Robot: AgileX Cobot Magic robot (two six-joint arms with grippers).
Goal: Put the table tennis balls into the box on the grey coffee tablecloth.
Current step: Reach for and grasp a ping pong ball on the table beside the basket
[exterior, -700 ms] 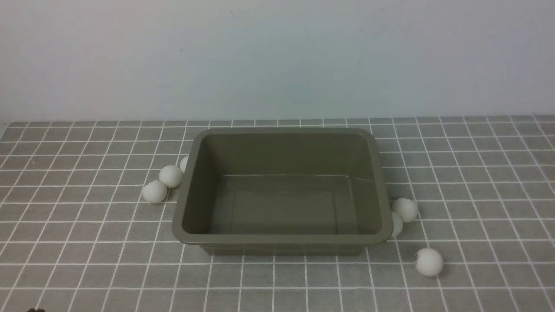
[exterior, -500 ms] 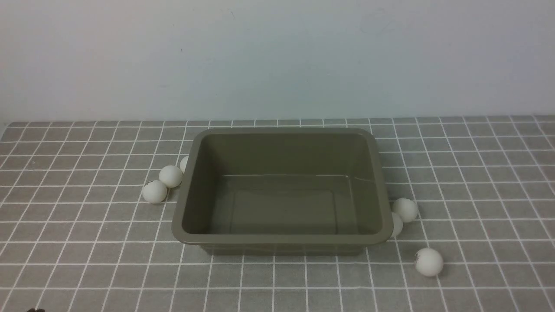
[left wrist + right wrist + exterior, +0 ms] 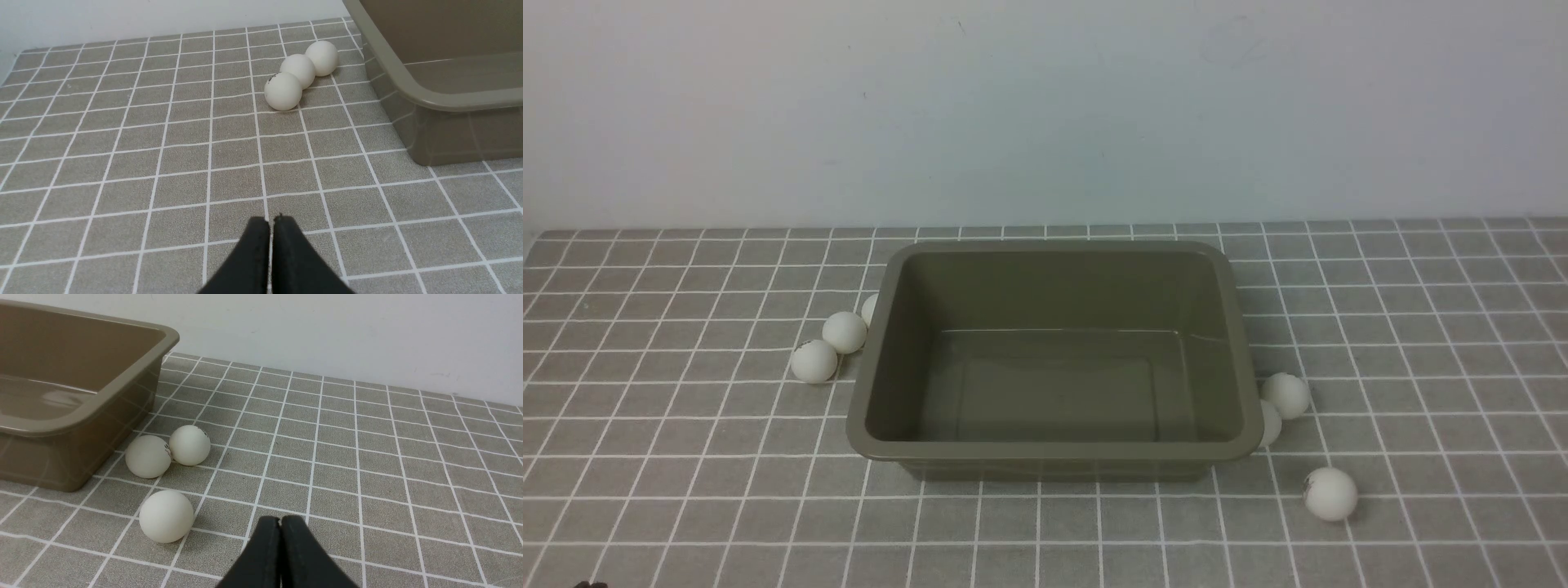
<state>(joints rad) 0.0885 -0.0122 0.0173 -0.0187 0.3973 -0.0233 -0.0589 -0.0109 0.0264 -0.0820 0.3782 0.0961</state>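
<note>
Plain pale wall [image 3: 1045,106] across the back, nothing on it. In front of it the grey coffee tablecloth [image 3: 686,457] covers the whole counter, lying flat, white grid lines running square to me. The box [image 3: 1054,450] sits on the cloth about mid-frame in my front view, long side toward me, open top, glossy floor, no balls inside. Left claw [image 3: 271,223] is pinched right together, the two fingers touching, gripping nothing. It is over bare cloth off the box's near left corner, well apart from the balls on that side. Right claw [image 3: 280,523] is the same: fingers pressed together, nothing between them, over bare cloth on the box's right side. All six table tennis balls [image 3: 300,70] are on the cloth outside the box, three per side. The left row [image 3: 844,332] is three balls touching in a line that angles toward the box's left wall. The farthest one is just beside that wall and half hidden by the rim in my front view, and the nearest one has a small dark print. The right pair [image 3: 1287,395] are touching each other, and the inner one is tucked under the rim near the box's near right corner. The lone ball [image 3: 1330,494] sits nearer me, apart from the pair and the box, close to the right claw, dark print on its left side
</note>
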